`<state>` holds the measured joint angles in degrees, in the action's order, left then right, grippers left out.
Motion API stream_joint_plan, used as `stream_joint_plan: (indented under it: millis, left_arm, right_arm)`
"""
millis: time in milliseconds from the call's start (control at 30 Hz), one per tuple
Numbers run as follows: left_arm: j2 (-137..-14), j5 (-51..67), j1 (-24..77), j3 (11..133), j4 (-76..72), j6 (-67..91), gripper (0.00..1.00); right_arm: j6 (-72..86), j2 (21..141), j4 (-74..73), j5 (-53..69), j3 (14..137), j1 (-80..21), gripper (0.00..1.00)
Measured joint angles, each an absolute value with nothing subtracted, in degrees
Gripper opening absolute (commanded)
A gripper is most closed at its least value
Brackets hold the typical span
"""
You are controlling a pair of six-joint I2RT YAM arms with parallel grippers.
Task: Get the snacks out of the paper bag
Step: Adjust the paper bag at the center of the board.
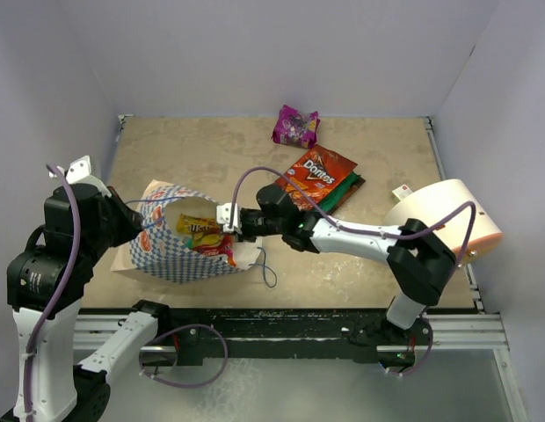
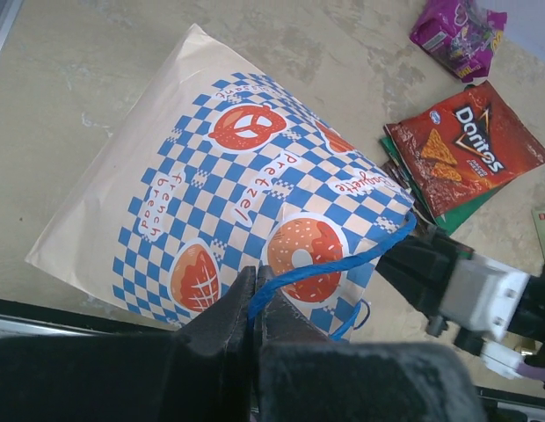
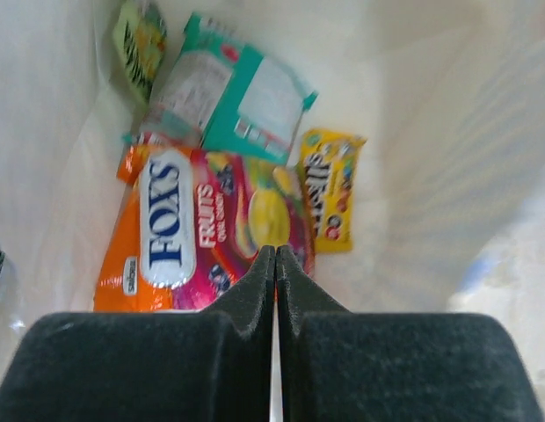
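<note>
Holding the paper bag [image 1: 171, 259] open at 8 o'clock on the table [image 1: 211, 149]: left gripper [image 2: 253, 290] jaws clamped on its blue string handle [image 2: 343, 261]. Right gripper [image 3: 274, 255] sat in the bag mouth, jaws together over the Fox's Fruits packet [image 3: 180, 237]; whether they pinched it was unclear. Yellow M&M's pouch [image 3: 330, 189] lay at its 11 o'clock. Packets judged light, crinkly and slippery; pinch a sealed edge.

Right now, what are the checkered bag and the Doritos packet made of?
The paper bag looks like matte paper: it holds sharp creases, and its printed surface is dull. The Doritos packet seems to be glossy plastic or foil film: it catches the light and crinkles at the edges.
</note>
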<state>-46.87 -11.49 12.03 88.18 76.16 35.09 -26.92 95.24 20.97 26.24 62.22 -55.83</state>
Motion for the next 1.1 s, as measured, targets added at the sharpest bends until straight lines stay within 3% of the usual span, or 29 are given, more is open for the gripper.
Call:
stream_joint_plan:
  millis: [233, 367, 500, 667, 800, 1100]
  left_arm:
    - [-46.8, -6.7, 12.0, 88.1, 75.3, 35.5, 0.00]
    - [-46.5, -2.3, 12.0, 86.3, 74.1, 37.0, 0.00]
    - [-46.2, 0.4, 12.0, 84.8, 74.7, 38.4, 0.00]
    - [-44.7, 2.0, 12.0, 84.3, 75.6, 39.2, 0.00]
    - [-44.3, 3.7, 12.0, 83.1, 75.6, 40.0, 0.00]
    - [-44.9, 4.7, 12.0, 82.5, 75.3, 39.8, 0.00]
  right_arm:
    - [-27.8, 104.1, 14.7, 26.1, 65.3, -58.9, 0.05]
    - [-25.3, 108.4, 14.5, 27.1, 69.7, -65.4, 0.21]
    - [-17.4, 107.9, 23.4, 30.0, 68.9, -70.8, 0.39]
    - [-14.5, 103.4, 28.3, 29.7, 63.1, -66.8, 0.58]
    - [-20.3, 101.4, 26.2, 28.9, 60.3, -59.8, 0.72]
    - [-44.2, 98.6, 17.3, 27.5, 53.1, -61.5, 0.82]
